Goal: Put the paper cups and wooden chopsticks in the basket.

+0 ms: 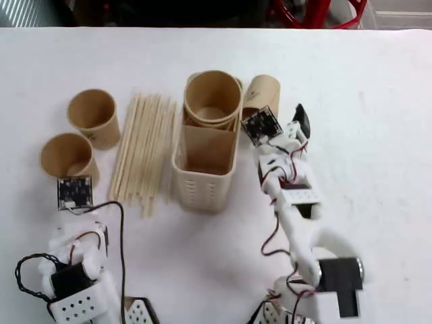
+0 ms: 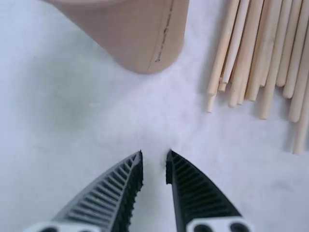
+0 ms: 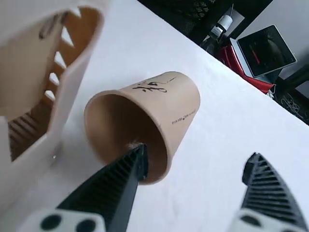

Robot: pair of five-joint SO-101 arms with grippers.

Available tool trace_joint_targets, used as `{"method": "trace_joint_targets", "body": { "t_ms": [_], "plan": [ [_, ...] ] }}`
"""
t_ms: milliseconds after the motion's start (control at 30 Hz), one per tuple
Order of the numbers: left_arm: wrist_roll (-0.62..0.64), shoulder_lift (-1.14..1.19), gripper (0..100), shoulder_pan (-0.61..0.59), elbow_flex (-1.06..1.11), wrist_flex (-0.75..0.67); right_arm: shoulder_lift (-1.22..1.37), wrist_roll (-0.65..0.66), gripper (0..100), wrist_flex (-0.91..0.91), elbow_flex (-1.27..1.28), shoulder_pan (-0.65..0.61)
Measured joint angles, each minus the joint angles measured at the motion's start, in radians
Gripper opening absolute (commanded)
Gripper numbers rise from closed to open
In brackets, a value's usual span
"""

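Already, nested cups (image 1: 212,98) stood upright in the far end of the basket (image 1: 202,183), just above the middle of the high frame, and the nearer part of the basket looked bare. Just right of the basket lay a tipped cup (image 3: 154,113) on its side on the white bench (image 1: 364,101). Whether it touched the basket wall could not be told.

The right hand (image 3: 195,162) was spread wide at that cup. One dark toothed finger (image 3: 130,166) had its tip at the cup's open mouth, just inside the rim. The other finger stood clear of the cup wall, over bare bench, so the rim sat between them but was not pinched.

Left of the basket, the wooden chopsticks (image 1: 143,152) lay in a loose flat bundle, running from the upper middle down toward the lower middle of the high frame, beside the basket. Further left stood two more paper cups, mouths up: the upper-left cup (image 1: 93,116) and the lower-left cup (image 1: 67,158), close together.

The left hand (image 2: 154,159) hung just below the lower-left cup in the high frame. Its fingers were drawn narrow with a slim gap between the tips, holding nothing, over bare bench short of the cup's base, with the chopstick ends off to one side.
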Motion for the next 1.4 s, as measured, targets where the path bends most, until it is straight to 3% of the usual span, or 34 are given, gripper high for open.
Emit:
{"method": "trace_joint_targets", "body": {
  "t_ms": [433,600,667,733,1067,1267,1400],
  "plan": [
    [0.0,0.0,10,0.0,0.0,0.0,0.279,0.0,30.3,-0.411,-0.028,-0.006],
    [0.0,0.0,10,0.0,0.0,0.0,0.324,0.0,8.0,-0.509,-0.028,-0.006],
    [0.0,0.0,10,0.0,0.0,0.0,0.324,0.0,0.8,-0.522,-0.028,-0.005],
    [0.0,0.0,10,0.0,0.0,0.0,0.324,0.0,4.2,-0.537,-0.028,-0.003],
    [0.0,0.0,10,0.0,0.0,0.0,0.318,0.0,1.7,-0.572,-0.026,0.074],
    [0.0,0.0,10,0.0,0.0,0.0,0.098,0.003,1.7,-0.56,0.086,0.13],
    [0.0,0.0,10,0.0,0.0,0.0,-0.126,0.003,1.7,-0.433,0.166,0.133]
  ]
}}
